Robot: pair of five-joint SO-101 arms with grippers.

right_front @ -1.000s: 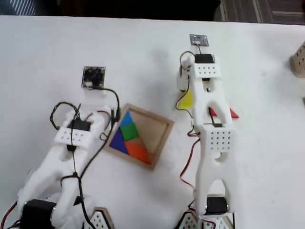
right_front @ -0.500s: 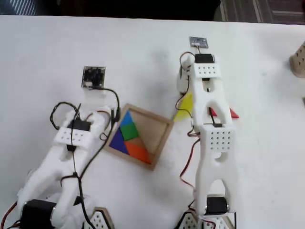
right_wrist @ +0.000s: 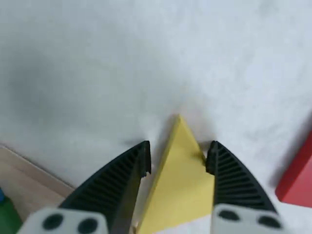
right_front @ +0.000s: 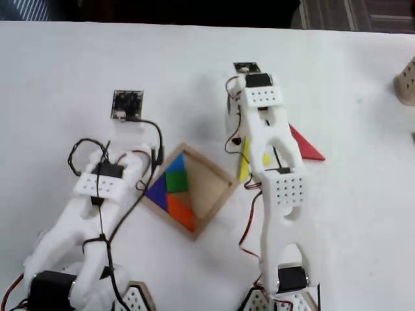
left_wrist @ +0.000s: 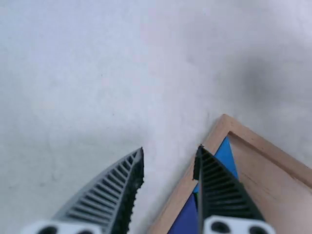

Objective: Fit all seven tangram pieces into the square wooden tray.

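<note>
Since a second ago: right arm swung toward frame left, yellow triangle carried along; wooden tray turned to a diamond. Right gripper jaws parted around the yellow triangle, its point poking past the tips, just right of the tray's right corner. Red triangle flat on the white bench, right of that arm. Tray's left half holds blue piece, green piece, orange piece, purple piece. Left gripper jaws parted, holding nothing, straddling the tray's upper-left rim
</note>
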